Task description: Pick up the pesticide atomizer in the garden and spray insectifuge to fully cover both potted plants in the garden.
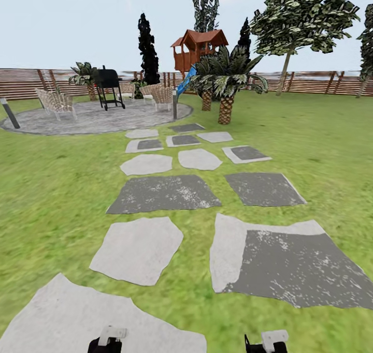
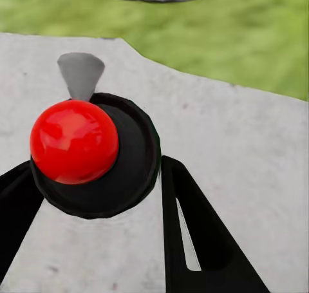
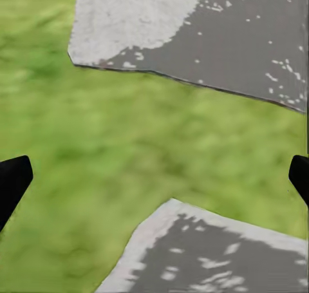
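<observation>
- Head view. The garden: green lawn (image 1: 57, 187) crossed by grey stepping stones (image 1: 165, 193) leading to a round paved patio (image 1: 98, 117) at upper left, with a slatted wooden fence (image 1: 311, 82) along the horizon. On the patio stand wicker chairs (image 1: 56, 102) and a black grill (image 1: 108, 81); a red playhouse (image 1: 199, 47) and palm-like bushes (image 1: 226, 78) rise at upper centre. Parts of the left arm (image 1: 106, 342) and right arm (image 1: 265, 342) show at the bottom edge. The pesticide atomizer and the potted plants cannot be made out here. No containers are visible, so contents cannot be stated.
- Left wrist view. The left gripper (image 2: 103, 196) hangs over a pale stone; its black fingers stand apart, the pesticide atomizer held between them. A red ball on a black disc (image 2: 77, 141) lies in the middle of the frame, part of the atomizer.
- Right wrist view. The right gripper (image 3: 154, 177) has fingertips at opposite frame edges, wide apart and empty, above grass and stone.
- Judged step: travelling and searching, after pickup. The next move calls for reaching the potted plants with the atomizer, to spray them.
</observation>
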Controlling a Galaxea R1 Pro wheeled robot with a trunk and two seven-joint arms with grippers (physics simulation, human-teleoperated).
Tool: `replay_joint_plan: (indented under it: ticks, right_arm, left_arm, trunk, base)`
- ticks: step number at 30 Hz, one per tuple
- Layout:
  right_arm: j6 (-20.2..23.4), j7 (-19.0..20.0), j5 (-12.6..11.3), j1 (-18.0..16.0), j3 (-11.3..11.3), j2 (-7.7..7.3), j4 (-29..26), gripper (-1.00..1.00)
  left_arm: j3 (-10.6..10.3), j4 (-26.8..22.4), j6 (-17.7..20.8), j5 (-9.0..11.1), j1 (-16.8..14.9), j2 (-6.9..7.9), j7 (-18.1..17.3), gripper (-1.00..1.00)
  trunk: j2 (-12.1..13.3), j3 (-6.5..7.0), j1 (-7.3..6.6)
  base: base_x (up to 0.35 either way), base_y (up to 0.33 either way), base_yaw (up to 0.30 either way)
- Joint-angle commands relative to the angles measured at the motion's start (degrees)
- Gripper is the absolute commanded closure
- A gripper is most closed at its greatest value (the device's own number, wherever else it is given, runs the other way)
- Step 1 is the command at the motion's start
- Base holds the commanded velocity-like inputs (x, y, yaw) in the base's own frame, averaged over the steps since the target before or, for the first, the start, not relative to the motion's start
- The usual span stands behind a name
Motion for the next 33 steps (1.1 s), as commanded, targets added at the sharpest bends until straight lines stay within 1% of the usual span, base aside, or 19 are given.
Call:
replay_joint_plan:
  ticks: [1, 2, 5, 11, 33]
  right_arm:
    - [-0.21, -0.26, 0.55, -0.06, -0.4, -0.03, -1.45, -1.0]
    - [-0.19, -0.21, 0.51, -0.07, -0.41, -0.08, -2.72, -1.0]
    - [-0.23, 0.11, 0.82, -0.07, -0.03, -0.13, -3.75, -1.0]
    - [-0.17, 0.02, 0.86, -0.07, 0.11, -1.54, -3.92, -1.0]
    - [-0.16, -0.21, 0.86, -0.06, 0.11, -1.65, -3.84, -1.0]
  left_arm:
    - [-0.41, 0.05, -0.18, 0.6, -0.03, 0.02, -0.18, 1.0]
    - [-0.41, 0.05, -0.18, 0.6, -0.03, 0.01, -0.18, 1.0]
    - [-0.41, 0.05, -0.18, 0.52, -0.03, -0.05, -0.18, 1.0]
    - [-0.41, 0.05, -0.18, 0.5, -0.03, -0.06, -0.18, 1.0]
    - [-0.41, 0.05, -0.19, 0.6, -0.03, -0.08, -0.18, 1.0]
  trunk:
    - [-0.02, -0.05, 0.02]
    - [-0.02, -0.05, 0.02]
    - [-0.02, -0.05, 0.02]
    - [-0.02, -0.09, 0.02]
    - [-0.02, -0.81, 0.02]
  base:
    - [0.338, 0.0, 0.0]
    - [0.338, 0.0, 0.0]
    - [0.338, 0.0, 0.0]
    - [0.338, 0.0, 0.034]
    - [0.338, 0.0, 0.245]
